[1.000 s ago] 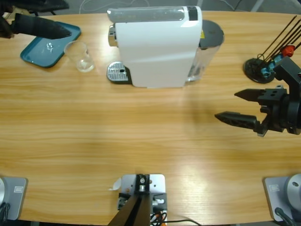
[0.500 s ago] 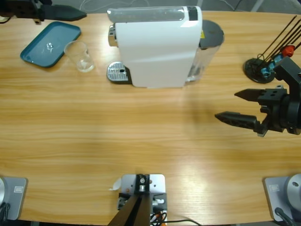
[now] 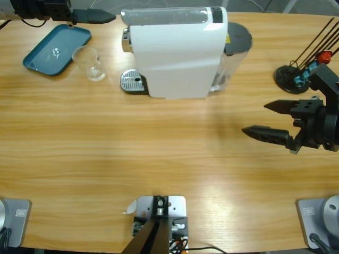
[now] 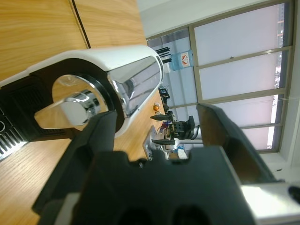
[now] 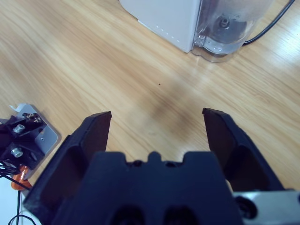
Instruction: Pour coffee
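From above, the left gripper [image 3: 108,17] sits just left of the machine [image 3: 177,53], with the tumbler [image 3: 92,63] and tray [image 3: 53,50] nearby below it; no coffee is discernible in the tumbler. The right gripper [image 3: 259,119] hangs wide over bare table [image 3: 159,148], well right of the tumbler. The left wrist view shows spread jaws facing the machine's spout [image 4: 75,110]; the right wrist view shows wide jaws above wood, the tank [image 5: 227,28] ahead.

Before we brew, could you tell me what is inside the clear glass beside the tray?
The glass looks empty: only clear walls and base show, with no coffee visible. A very thin film could not be ruled out.
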